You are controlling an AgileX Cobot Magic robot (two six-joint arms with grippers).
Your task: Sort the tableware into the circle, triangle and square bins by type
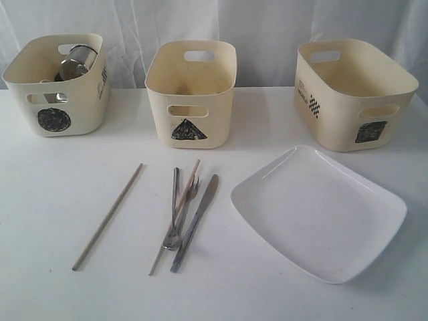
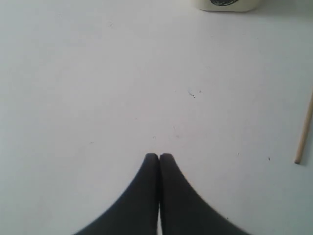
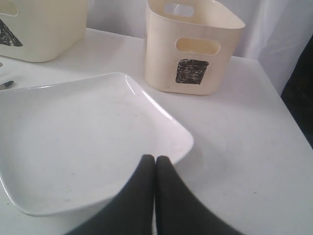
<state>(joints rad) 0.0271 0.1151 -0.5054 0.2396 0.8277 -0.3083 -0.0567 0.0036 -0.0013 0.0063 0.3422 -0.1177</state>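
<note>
Three cream bins stand along the back: the circle bin (image 1: 57, 83) with a steel mug (image 1: 77, 61) inside, the triangle bin (image 1: 190, 93), and the square bin (image 1: 354, 93). On the table lie one chopstick (image 1: 107, 217), then a fork (image 1: 175, 210), another utensil, a second chopstick (image 1: 175, 215) and a knife (image 1: 195, 222) bunched together, and a large white plate (image 1: 319, 212). My left gripper (image 2: 159, 156) is shut and empty over bare table, with a chopstick end (image 2: 304, 132) off to its side. My right gripper (image 3: 155, 158) is shut and empty above the plate's (image 3: 88, 142) corner, facing the square bin (image 3: 193, 46).
A white curtain hangs behind the bins. The table's right edge (image 3: 283, 98) runs close beside the square bin. The triangle bin (image 3: 39, 27) shows at the edge of the right wrist view. Neither arm appears in the exterior view.
</note>
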